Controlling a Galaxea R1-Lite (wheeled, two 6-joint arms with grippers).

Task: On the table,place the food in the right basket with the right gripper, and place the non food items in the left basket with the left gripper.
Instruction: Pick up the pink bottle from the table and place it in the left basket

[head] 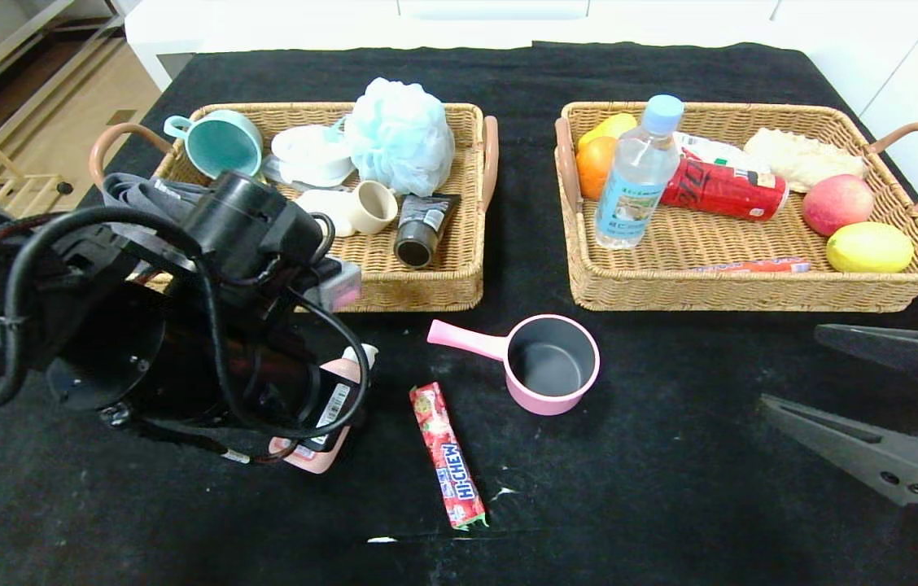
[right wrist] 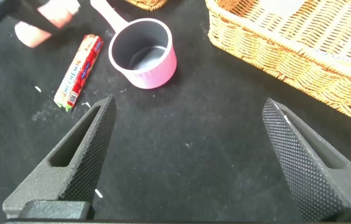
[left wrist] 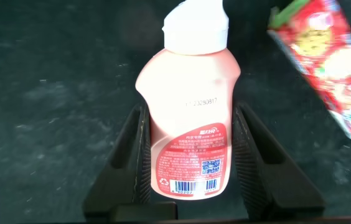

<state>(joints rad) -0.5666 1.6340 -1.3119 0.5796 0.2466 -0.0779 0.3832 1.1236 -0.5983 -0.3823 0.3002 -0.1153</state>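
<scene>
Everywhere black cloth on table [head: 671, 456]

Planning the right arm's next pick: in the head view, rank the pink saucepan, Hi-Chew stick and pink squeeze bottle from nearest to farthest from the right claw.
1. Pink saucepan, table centre, nearest the open right claw.
2. Hi-Chew stick, left of the saucepan.
3. Pink squeeze bottle, farthest left, between the left claw's fingers.
</scene>
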